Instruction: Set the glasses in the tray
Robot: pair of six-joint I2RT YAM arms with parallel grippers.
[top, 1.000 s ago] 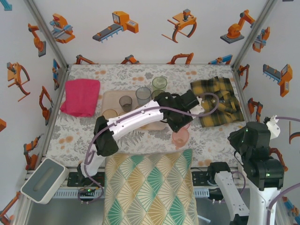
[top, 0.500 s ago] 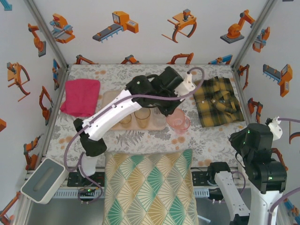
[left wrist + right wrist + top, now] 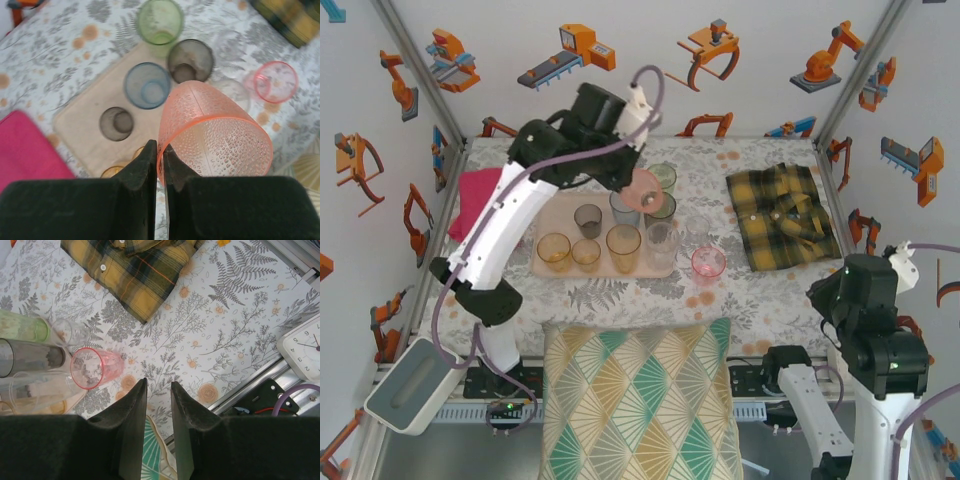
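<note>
My left gripper (image 3: 160, 146) is shut on the rim of a salmon-pink dimpled glass (image 3: 215, 135), held tilted in the air above the back of the tray (image 3: 548, 208). In the top view that held glass (image 3: 642, 190) hangs over the blue glass (image 3: 623, 207). Three amber glasses (image 3: 624, 240), a grey one (image 3: 116, 123), the blue one (image 3: 147, 85) and a tall clear one (image 3: 662, 240) stand on the beige tray (image 3: 82, 107). A green glass (image 3: 160, 21) and a dark grey glass (image 3: 190, 60) stand at its far right corner. A pink glass (image 3: 92, 367) and a small clear glass (image 3: 67, 331) stand on the cloth. My right gripper (image 3: 158, 385) is open, empty, near the table's front right.
A bright pink folded cloth (image 3: 492, 205) lies left of the tray. A yellow plaid shirt (image 3: 782, 212) lies at the right. A patterned pillow (image 3: 640, 400) covers the near edge. A white clock (image 3: 305, 347) sits by the right rail, a grey-white box (image 3: 412, 385) at the near left.
The left arm has swung up and to the left, carrying the salmon-pink glass from right of the tray to above its back. The right arm has barely moved.
</note>
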